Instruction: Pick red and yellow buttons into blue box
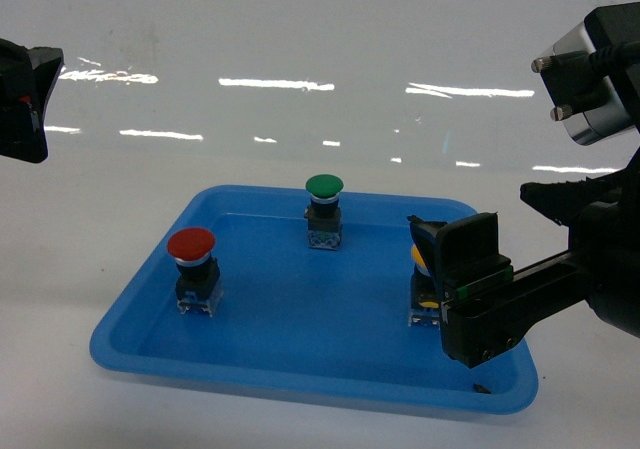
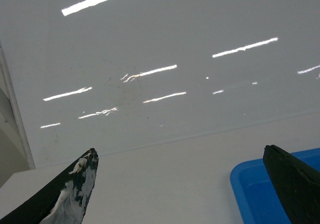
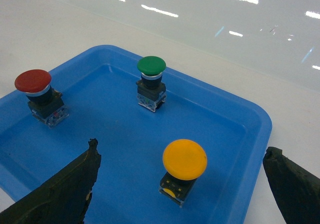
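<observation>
The red button [image 1: 191,245] stands upright at the left of a shallow blue tray [image 1: 300,314]. At the tray's right stands the yellow button [image 1: 421,259], half hidden in the head view behind my right gripper [image 1: 441,269]. In the right wrist view the yellow button [image 3: 184,159] stands between the wide-open fingers of the right gripper [image 3: 181,148], touching neither; the red button [image 3: 33,81] is far left. My left gripper [image 2: 180,154] is open and empty, held above the table left of the tray; in the head view the left gripper [image 1: 24,89] shows at the upper left. The blue box is the tray.
A green-capped button [image 1: 324,186] stands at the tray's back middle, also the green button [image 3: 151,66] in the right wrist view. The tray's far-left corner [image 2: 250,194] shows in the left wrist view. A glossy white wall rises behind the white table [image 1: 60,269].
</observation>
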Controlling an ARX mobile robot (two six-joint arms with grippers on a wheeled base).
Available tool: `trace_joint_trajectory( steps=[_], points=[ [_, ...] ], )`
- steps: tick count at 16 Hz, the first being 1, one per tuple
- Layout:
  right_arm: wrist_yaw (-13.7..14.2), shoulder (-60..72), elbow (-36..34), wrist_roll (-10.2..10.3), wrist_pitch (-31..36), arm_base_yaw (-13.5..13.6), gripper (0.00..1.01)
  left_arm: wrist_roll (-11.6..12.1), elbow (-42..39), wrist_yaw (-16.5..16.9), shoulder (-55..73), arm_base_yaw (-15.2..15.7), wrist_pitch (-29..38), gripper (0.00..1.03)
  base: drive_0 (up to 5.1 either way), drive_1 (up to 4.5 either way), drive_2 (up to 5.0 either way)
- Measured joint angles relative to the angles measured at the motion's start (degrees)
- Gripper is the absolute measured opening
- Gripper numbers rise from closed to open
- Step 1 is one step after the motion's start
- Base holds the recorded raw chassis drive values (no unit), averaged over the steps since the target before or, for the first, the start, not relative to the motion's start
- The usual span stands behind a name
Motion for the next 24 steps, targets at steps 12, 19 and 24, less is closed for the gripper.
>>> trace_joint_trajectory(
  steps=[12, 19, 24],
  points=[
    [0.9, 7.9, 2.6, -2.5, 3.7, 0.4, 0.98, 0.0, 0.0, 0.0, 0.0, 0.0, 0.0, 0.98, 0.0, 0.00, 0.0],
    [2.3, 10.6, 5.1, -4.5, 2.4, 0.1, 0.98, 0.0, 0.0, 0.0, 0.0, 0.0, 0.0, 0.98, 0.0, 0.00, 0.0],
    [3.4, 10.9, 5.1, -5.4, 2.6, 1.1, 0.98, 0.0, 0.0, 0.0, 0.0, 0.0, 0.0, 0.98, 0.0, 0.00, 0.0]
  ],
)
